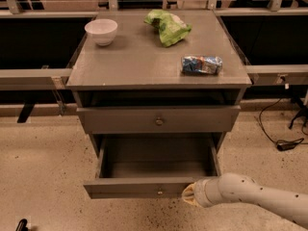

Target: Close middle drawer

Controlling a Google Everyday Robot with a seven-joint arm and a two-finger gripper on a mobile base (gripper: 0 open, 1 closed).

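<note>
— How far along was the closing?

— Barely begun, by my judgement. The middle drawer (pixel 126 187), a long shallow grey wooden box with a narrow flat front and a small round brass-coloured knob (pixel 160 192), stood pulled well out of the grey wooden cabinet (pixel 144 71). Its bare inside showed, and the whole push inward was left to do.

— And the gripper?

— The pale tan gripper (pixel 189 195), on a white speckled arm (pixel 260 198) reaching in from the lower right, sat at the right end of that front panel, touching it or nearly so. Whether it was spread or closed up, I could not tell.

— Materials?

— Matte painted wood, square-edged. The taller grey drawer front (pixel 120 121) above sat pushed in. On top were a smooth round white bowl (pixel 101 31), a crumpled green plastic bag (pixel 167 26) and a shiny crinkled blue packet (pixel 201 64). Below was a beige speckled floor (pixel 43 167).
</note>
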